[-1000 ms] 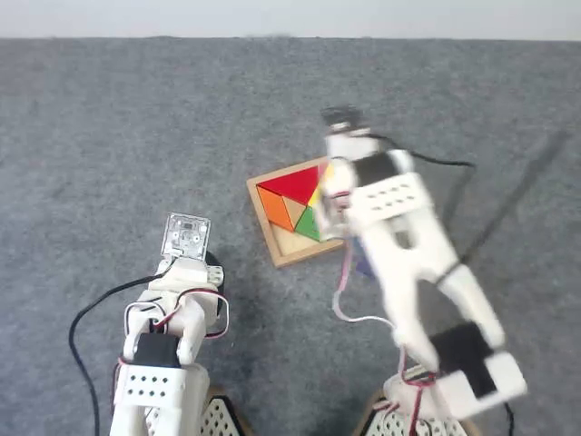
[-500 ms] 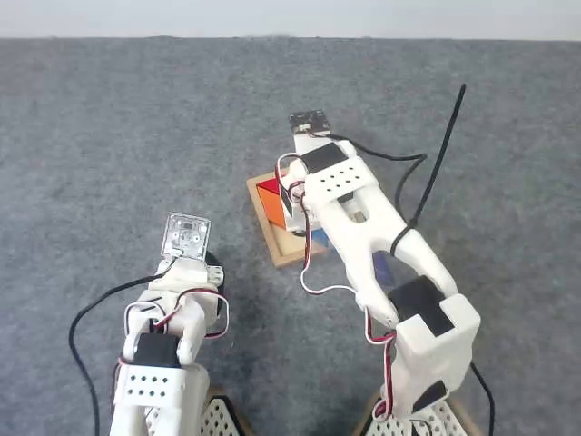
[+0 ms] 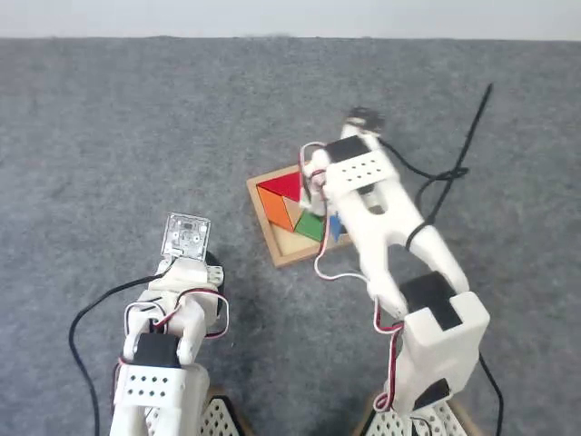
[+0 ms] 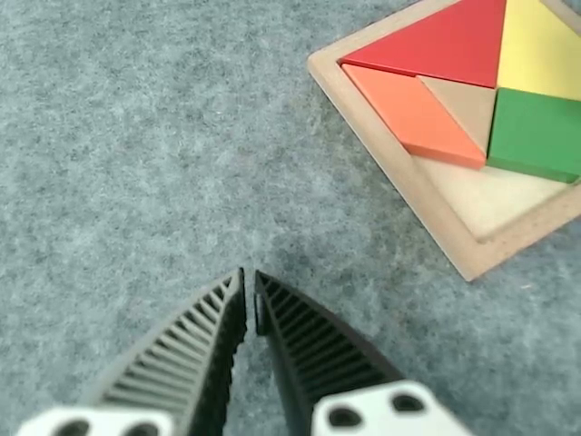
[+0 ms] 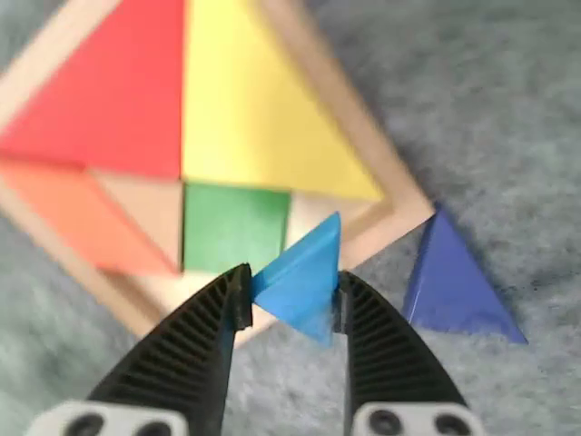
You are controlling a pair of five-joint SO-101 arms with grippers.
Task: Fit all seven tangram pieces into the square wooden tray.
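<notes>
Five pieces lie flat in the tray (image 4: 397,168): a red triangle (image 5: 109,91) and a yellow triangle (image 5: 254,118) side by side, an orange parallelogram (image 5: 64,204), a tan triangle (image 5: 145,204) and a green square (image 5: 234,227). Bare tray floor shows next to the square along one rim.

The right end effector (image 5: 289,291) grips a light-blue triangle (image 5: 300,277) between its fingers. It holds the piece over the tray's rim beside the green square, with one point of the triangle over the bare floor. Whether the piece touches the tray cannot be told.

A dark-blue triangle (image 5: 454,282) lies on the grey desk (image 3: 136,109) just outside the tray's corner.

The left end effector (image 4: 250,277) is clenched on nothing, its fingers pressed together over the desk, well apart from the tray.
</notes>
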